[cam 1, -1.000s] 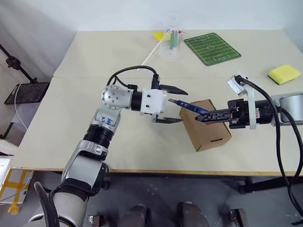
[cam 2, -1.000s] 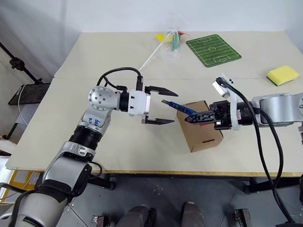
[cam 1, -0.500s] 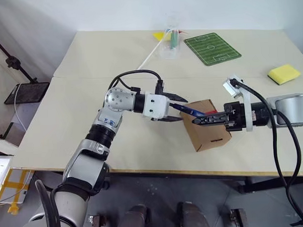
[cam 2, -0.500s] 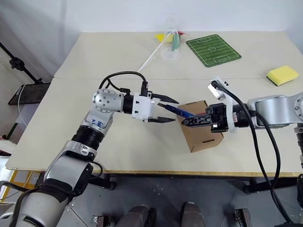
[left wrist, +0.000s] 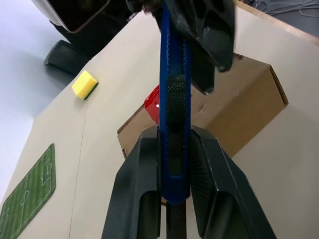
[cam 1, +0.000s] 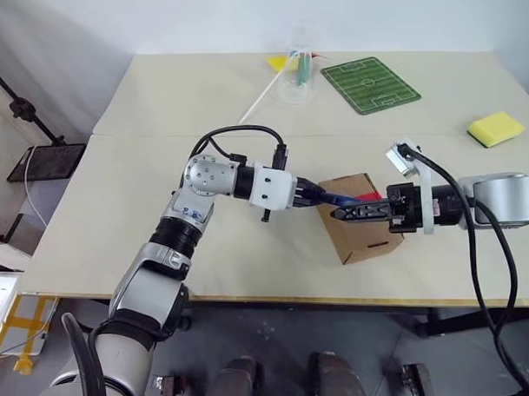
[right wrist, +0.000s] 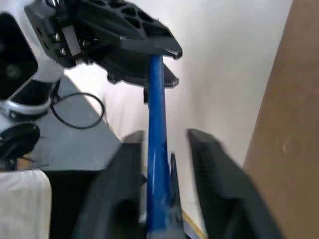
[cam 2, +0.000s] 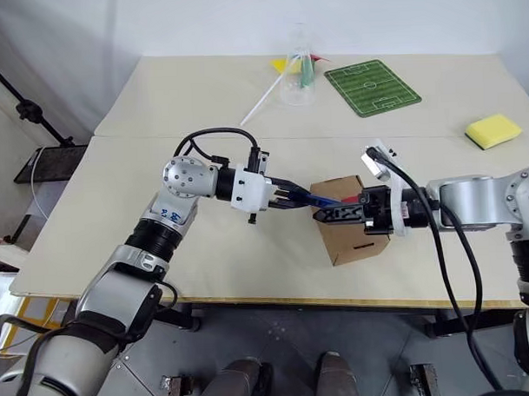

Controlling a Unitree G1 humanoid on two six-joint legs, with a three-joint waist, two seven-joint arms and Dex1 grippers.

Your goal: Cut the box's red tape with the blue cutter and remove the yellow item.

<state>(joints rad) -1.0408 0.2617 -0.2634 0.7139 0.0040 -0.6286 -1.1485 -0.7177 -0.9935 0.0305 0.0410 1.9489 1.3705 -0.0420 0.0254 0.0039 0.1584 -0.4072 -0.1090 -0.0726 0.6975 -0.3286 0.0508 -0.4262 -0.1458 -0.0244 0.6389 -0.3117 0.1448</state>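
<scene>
slim blue cutter clenched in left pincer, right pincer fingers parted around it, above brown box

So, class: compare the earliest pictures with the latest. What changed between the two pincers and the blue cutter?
The left pincer, open before, has closed on the slim blue pen-like cutter. The right pincer, earlier shut on the cutter, has spread its fingers, handing it over. The brown cardboard box with its red tape square and the yellow sponge stayed put.

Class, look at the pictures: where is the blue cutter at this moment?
The blue cutter hangs just above the box, near the table's front edge, clamped in the left gripper, its other end between the right gripper's parted fingers.
</scene>
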